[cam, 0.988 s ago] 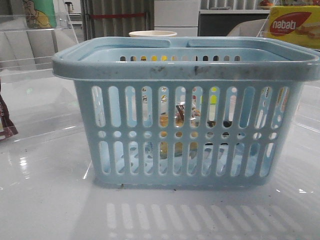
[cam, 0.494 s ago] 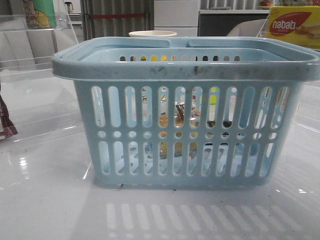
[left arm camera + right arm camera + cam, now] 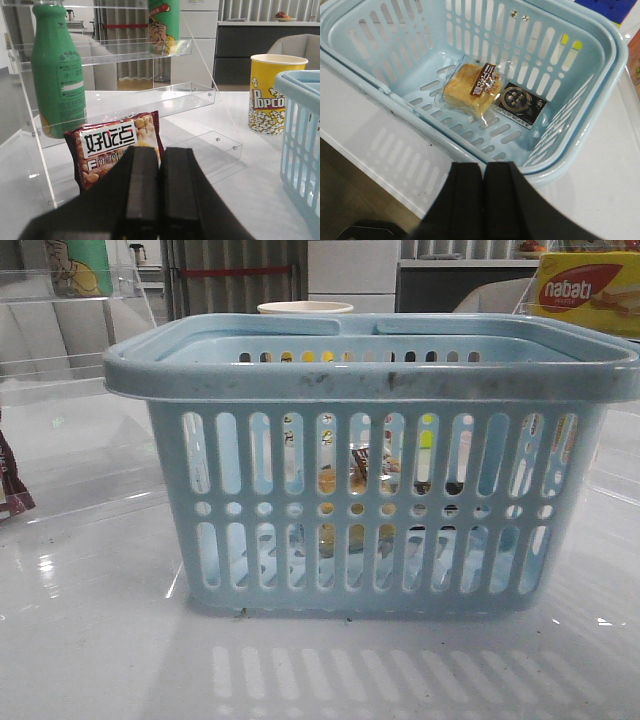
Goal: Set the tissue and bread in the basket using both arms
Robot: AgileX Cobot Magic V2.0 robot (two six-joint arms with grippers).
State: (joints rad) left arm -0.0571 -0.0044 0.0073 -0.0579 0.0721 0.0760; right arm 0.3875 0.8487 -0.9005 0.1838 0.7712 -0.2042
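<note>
The light-blue slotted basket [image 3: 370, 380] stands in the middle of the table; it also shows in the right wrist view [image 3: 546, 174] and the left wrist view [image 3: 300, 115]. The bread [image 3: 465, 90], golden-tan in a clear packet with a dark label, lies on the basket floor and shows through the slots [image 3: 327, 480]. A flat black packet with a round emblem [image 3: 520, 102], seemingly the tissue, lies beside it. My right gripper [image 3: 483, 167] is shut and empty, above the basket's rim. My left gripper [image 3: 160, 155] is shut and empty, left of the basket, pointing at a snack packet.
A dark brown snack packet [image 3: 115, 145] and a green bottle [image 3: 57, 75] stand on a clear acrylic shelf [image 3: 150, 50] at the left. A yellow popcorn cup [image 3: 272, 92] stands behind the basket. A yellow-red nabati box [image 3: 585, 290] is at the back right.
The packet seen through the basket's slots looks the same. The basket has not moved.
</note>
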